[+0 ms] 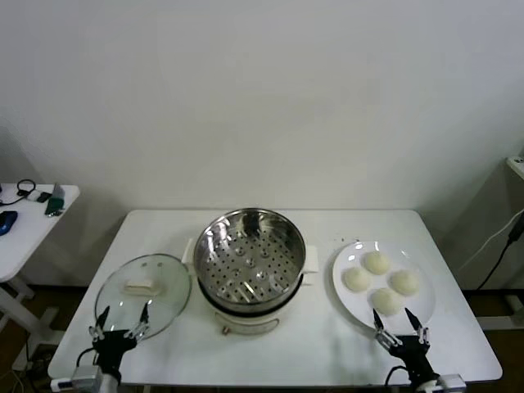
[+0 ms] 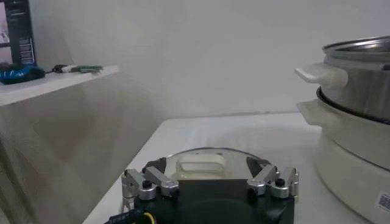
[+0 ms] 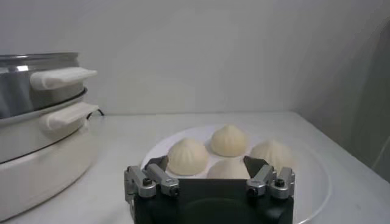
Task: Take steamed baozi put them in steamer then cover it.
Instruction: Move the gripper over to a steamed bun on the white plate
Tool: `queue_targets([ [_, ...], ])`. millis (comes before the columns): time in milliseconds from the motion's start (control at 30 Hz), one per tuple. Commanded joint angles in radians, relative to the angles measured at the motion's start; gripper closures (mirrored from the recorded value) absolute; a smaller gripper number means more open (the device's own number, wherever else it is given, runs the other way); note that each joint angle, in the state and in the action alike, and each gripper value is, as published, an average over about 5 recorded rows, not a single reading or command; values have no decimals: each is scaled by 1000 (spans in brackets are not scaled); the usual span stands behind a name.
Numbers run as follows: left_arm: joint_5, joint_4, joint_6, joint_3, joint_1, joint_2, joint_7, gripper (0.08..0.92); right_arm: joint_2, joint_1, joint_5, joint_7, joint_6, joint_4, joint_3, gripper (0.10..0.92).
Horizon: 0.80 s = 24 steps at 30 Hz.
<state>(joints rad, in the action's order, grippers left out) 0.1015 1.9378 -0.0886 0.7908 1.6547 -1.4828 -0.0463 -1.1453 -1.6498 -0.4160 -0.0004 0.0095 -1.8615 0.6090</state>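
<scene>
Several cream-white baozi [image 1: 377, 281] lie on a white plate [image 1: 342, 295] at the right; they also show in the right wrist view [image 3: 187, 155]. The steel steamer basket [image 1: 248, 254] stands empty on its cream pot base [image 1: 246, 324] at the table's middle. The clear glass cover [image 1: 143, 292] with a cream bar handle [image 1: 138, 287] lies flat to its left and shows in the left wrist view [image 2: 201, 163]. My left gripper [image 1: 121, 321] is open at the cover's near edge. My right gripper [image 1: 399, 322] is open at the plate's near edge, just short of the nearest baozi [image 3: 230, 169].
The white table [image 1: 327, 352] ends close behind both grippers. A small side table [image 1: 33, 217] with a blue object [image 1: 6, 222] and cables stands at the far left. A white wall [image 1: 262, 98] rises behind the table. The steamer's side handles [image 3: 63, 77] jut toward the cover and the plate.
</scene>
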Motion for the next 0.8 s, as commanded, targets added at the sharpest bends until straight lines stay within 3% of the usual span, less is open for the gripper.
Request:
queue_targets([
  [33,-1,2,0,1,0,4,-2,177,62,136,18,13,-192,-3,16,203],
  [233,-2,8,-2,-2,-6,1,-4,177,223,459,-3,0,-273,100,-84,203],
  [367,0,10,-1,-2,-9,1,-5,177,379,754,9,-94,-317,243,-313,203],
  [567,5,2,3,1,-10,3,-7,177,588,1270,163,-445,-303,482,-838,203],
  [800,2,-5,17,-3,-10,2,-7,177,654,1753,395,-916,-24,718,-1340,203],
])
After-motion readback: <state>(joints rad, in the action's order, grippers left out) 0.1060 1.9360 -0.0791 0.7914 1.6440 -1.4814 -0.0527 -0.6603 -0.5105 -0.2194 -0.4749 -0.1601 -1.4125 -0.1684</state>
